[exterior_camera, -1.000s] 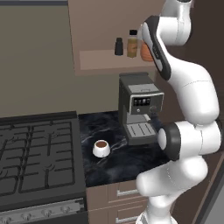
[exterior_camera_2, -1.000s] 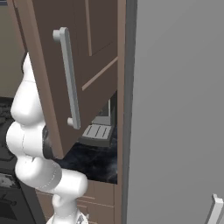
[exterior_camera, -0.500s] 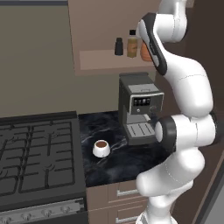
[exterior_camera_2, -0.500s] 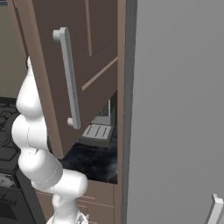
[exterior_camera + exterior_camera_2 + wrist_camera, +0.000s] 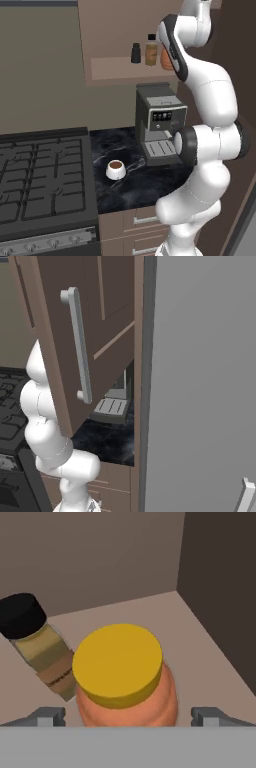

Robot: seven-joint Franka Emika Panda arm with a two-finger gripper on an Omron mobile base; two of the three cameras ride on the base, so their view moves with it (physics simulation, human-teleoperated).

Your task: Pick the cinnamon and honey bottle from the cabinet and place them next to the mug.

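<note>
The arm has pushed deeper into the cabinet [image 5: 125, 67]; spread jaws now straddle the honey bottle [image 5: 125, 677], ready to close

Even flat rendered light, soft shadows, slight pixel blur.

bottles [image 5: 151, 50]: 2 | orange jars [image 5: 125, 677]: 1 | mugs [image 5: 115, 169]: 1 | coffee machines [image 5: 159, 123]: 1
</note>
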